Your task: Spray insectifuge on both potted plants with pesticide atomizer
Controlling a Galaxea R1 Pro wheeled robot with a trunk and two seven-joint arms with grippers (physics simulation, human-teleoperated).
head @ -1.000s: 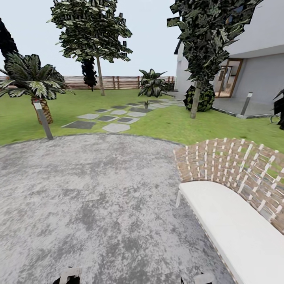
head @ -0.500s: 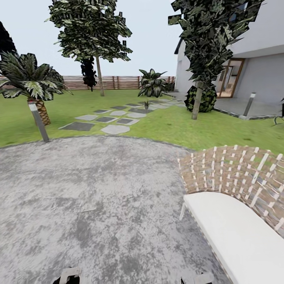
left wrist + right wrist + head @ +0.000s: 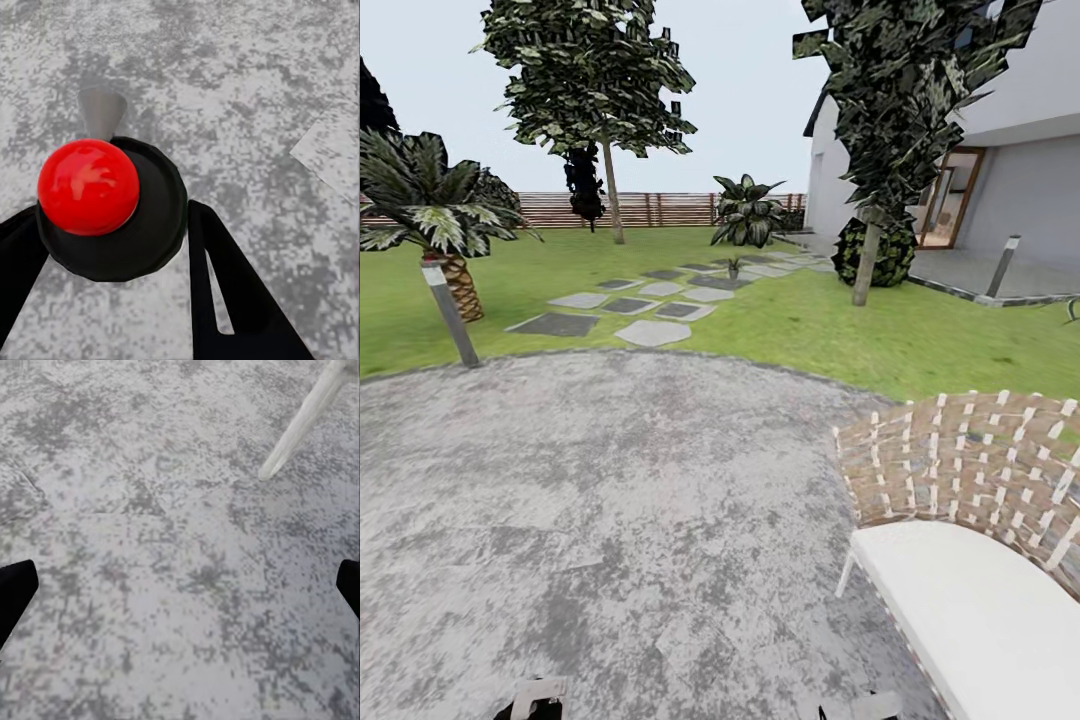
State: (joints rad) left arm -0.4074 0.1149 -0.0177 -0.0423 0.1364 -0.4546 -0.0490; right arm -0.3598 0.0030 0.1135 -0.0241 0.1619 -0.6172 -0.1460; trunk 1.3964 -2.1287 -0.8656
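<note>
Pesticide atomizer (image 3: 112, 202), red-capped and black-bodied, is held between the closed fingers of the left hand (image 3: 112, 247) above grey paving (image 3: 610, 520). Right hand (image 3: 180, 585) is spread wide, holding nothing. One potted plant (image 3: 733, 266) is seen at upper centre of the frame, among stepping stones (image 3: 650, 300).

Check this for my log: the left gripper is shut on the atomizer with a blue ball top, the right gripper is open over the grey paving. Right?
Not quite. The left wrist view shows the left gripper shut on the atomizer, but its ball top is red, not blue. The right gripper is open over the grey paving, as you say.
</note>
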